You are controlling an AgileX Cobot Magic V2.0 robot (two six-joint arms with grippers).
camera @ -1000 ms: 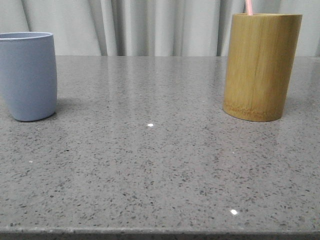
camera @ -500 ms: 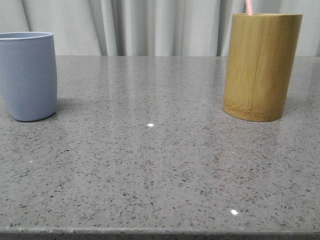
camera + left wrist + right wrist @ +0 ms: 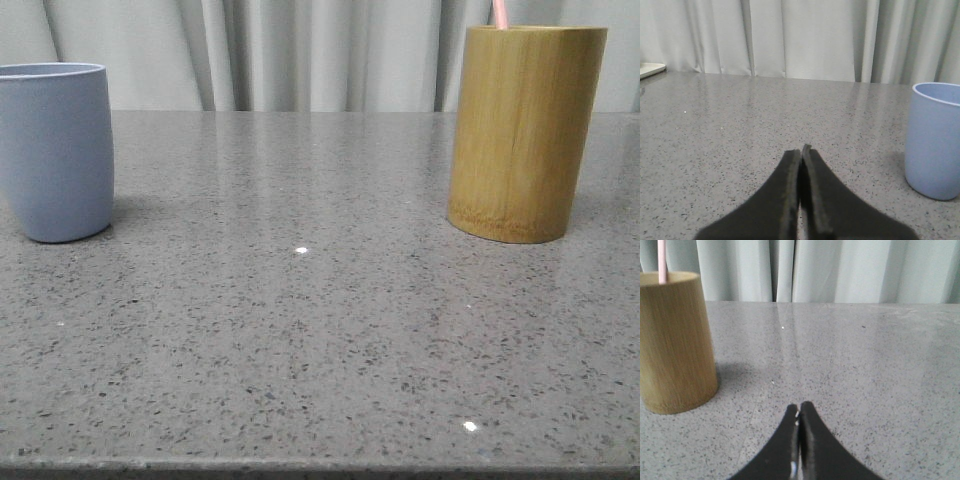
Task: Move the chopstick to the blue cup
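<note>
While both arms sit low over the speckled grey stone desk (image 3: pixel 300 330), the thin pale pink chopstick (image 3: pixel 498 13) stands in the tall yellow-brown bamboo cylinder (image 3: pixel 520 130) at the upper right of the front frame, its tip poking above the rim. The matte pale greyish-blue tumbler cup (image 3: pixel 55 150) rests upright at the far left, well apart from the cylinder. The left claw (image 3: pixel 801 150) is clenched on nothing, its dark fingers pressed together. The right claw (image 3: pixel 799 410) is likewise clenched empty, near the cylinder. Pale curtains (image 3: pixel 300 50) hang behind.
</note>
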